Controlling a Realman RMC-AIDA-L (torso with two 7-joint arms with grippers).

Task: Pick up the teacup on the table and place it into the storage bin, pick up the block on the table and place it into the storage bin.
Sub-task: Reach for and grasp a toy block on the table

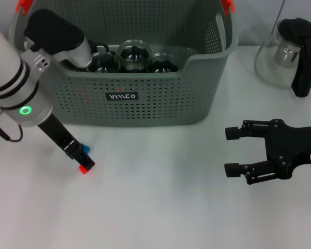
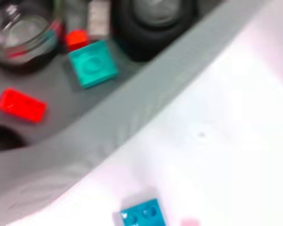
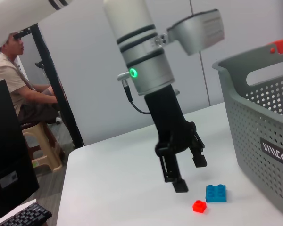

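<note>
Storage bin (image 1: pixel 145 98), grey-green and perforated, at 12 o'clock on the white tabletop (image 1: pixel 160 207), holding glass teacups (image 1: pixel 135 56), two red blocks and a teal one. Blue block (image 3: pixel 216 193) and small red block (image 3: pixel 199 206) lie on the tabletop at 9 o'clock, just before the bin. Left hand (image 3: pixel 188 174) hangs above them, fingers apart, gripping nothing; right hand (image 1: pixel 233 151) at 3 o'clock, fingers apart, empty.

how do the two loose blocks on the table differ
The blue block is larger, with several studs showing; the red block is smaller, seemingly single-stud. The blue block lies nearer the storage bin, the red one farther out. Both rest on the table just below the left end effector.
</note>
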